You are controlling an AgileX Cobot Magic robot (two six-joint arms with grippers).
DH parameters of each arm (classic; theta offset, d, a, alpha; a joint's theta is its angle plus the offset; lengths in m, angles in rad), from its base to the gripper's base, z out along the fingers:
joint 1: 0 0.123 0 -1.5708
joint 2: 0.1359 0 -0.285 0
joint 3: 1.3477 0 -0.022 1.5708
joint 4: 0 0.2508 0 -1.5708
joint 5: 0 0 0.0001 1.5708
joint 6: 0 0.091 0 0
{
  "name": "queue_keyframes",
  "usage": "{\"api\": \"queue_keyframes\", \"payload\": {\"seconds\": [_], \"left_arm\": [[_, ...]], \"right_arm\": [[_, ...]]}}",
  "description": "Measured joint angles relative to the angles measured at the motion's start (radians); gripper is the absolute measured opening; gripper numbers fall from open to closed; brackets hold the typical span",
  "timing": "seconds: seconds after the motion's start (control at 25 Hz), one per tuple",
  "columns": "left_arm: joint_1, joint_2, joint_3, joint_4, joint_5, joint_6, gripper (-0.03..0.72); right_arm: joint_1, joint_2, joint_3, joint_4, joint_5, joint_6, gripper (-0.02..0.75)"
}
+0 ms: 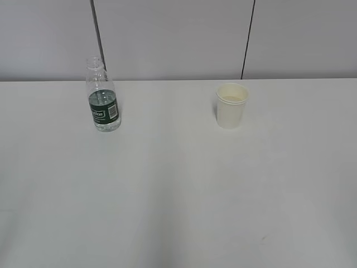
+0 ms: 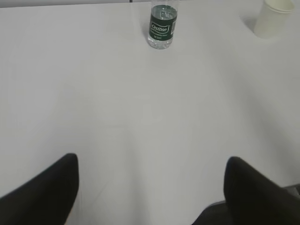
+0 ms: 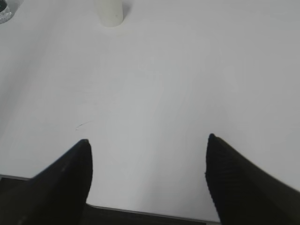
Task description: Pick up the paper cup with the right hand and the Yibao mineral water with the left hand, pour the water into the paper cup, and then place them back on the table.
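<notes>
While its jaws stand wide apart with nothing between them, the left hand (image 2: 151,187) hangs over bare table (image 2: 140,117), and the Yibao mineral water (image 2: 162,26) stands upright well ahead of it, capless, part full. The right hand (image 3: 147,180) is likewise spread wide and empty near the table's edge; the paper cup (image 3: 108,13) stands far ahead, slightly to its left. In the exterior view, bottle and cup stand well apart.
</notes>
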Motion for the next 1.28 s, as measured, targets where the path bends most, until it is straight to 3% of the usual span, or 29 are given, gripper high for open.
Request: {"api": "queue_keyframes", "payload": {"seconds": [0.28,0.6,1.28], "left_arm": [[0.000,0.000,0.000,-0.035,0.000,0.000,0.575],[0.034,0.000,0.000,-0.036,0.000,0.000,0.575],[0.059,0.000,0.000,-0.036,0.000,0.000,0.575]], "right_arm": [[-0.007,0.000,0.000,0.000,0.000,0.000,0.585],[-0.125,0.000,0.000,0.000,0.000,-0.002,0.585],[-0.127,0.000,0.000,0.000,-0.002,-0.003,0.585]]}}
